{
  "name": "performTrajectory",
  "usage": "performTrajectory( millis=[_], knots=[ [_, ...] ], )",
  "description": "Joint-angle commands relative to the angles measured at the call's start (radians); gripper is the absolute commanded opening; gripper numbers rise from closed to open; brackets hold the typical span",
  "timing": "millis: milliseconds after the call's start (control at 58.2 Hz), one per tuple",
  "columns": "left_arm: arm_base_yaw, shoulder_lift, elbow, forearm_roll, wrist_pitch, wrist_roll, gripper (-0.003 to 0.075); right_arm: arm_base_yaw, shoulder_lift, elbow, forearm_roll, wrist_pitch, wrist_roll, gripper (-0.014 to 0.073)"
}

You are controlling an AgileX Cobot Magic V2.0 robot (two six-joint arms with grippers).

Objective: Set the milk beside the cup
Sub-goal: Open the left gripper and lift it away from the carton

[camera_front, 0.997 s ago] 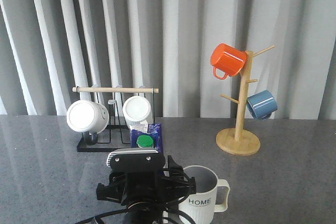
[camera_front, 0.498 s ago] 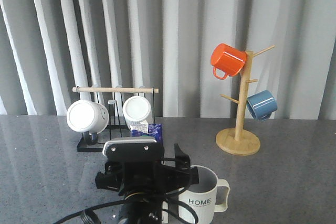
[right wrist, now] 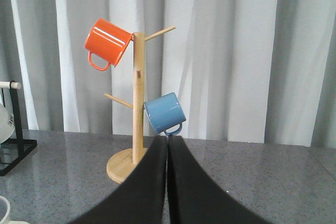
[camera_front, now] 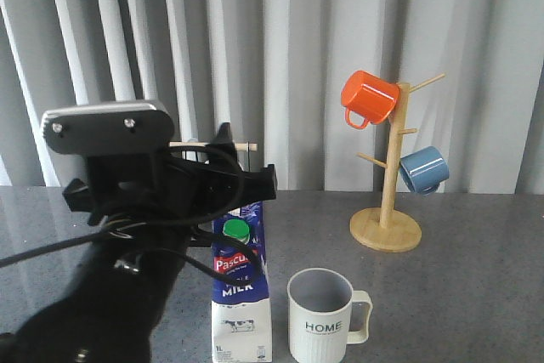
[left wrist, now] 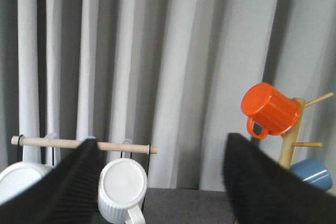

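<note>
Now the tall blue-and-white milk carton with a green round cap (camera_front: 241, 291) stands upright on the grey speckled bench (camera_front: 459, 295), just beside the pale ribbed mug lettered "HOME" (camera_front: 321, 318), on the side away from the mug's handle. I cannot tell whether carton and mug touch. My left end effector (left wrist: 160, 182) is raised above and in front of the carton, its two dark fingers (left wrist: 68, 182) spread wide apart with nothing between them. My right end effector (right wrist: 167, 182) has its fingers pressed together, holding nothing. Beyond the mug stands a wooden mug tree (camera_front: 388, 201) carrying an orange mug (camera_front: 368, 98) high up and a blue mug (camera_front: 423, 169) lower. Behind the carton, a black rack with a wooden rod (left wrist: 84, 144) holds white mugs (left wrist: 123, 190). Pale grey curtains (camera_front: 306, 40) hang behind everything.
</note>
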State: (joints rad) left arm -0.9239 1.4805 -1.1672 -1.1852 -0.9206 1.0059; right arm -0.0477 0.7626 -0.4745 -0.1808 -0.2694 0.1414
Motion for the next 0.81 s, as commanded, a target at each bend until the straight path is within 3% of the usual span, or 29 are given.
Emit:
performTrajectory(
  millis=[0, 17, 464, 653, 790],
  knots=[
    [-0.004, -0.095, -0.027, 0.019, 0.053, 0.076, 0.0069, -0.004, -0.003, -0.027, -0.002, -0.073, -0.011, -0.0010],
    [-0.004, -0.107, -0.027, 0.010, 0.066, 0.078, -0.0014, -0.004, -0.003, -0.027, -0.002, -0.073, -0.011, -0.0010],
    [-0.005, -0.203, -0.028, -0.005, 0.095, 0.064, -0.0008, -0.004, -0.003, -0.027, -0.002, -0.073, -0.011, -0.0010],
    [-0.005, -0.203, -0.065, 0.170, 0.340, -0.200, -0.0008, -0.004, -0.003, -0.027, -0.002, -0.074, -0.011, -0.0010],
    [-0.005, -0.202, -0.085, 0.447, 0.610, -0.424, -0.0008, -0.004, -0.003, -0.027, -0.002, -0.073, -0.011, -0.0010]
  ],
)
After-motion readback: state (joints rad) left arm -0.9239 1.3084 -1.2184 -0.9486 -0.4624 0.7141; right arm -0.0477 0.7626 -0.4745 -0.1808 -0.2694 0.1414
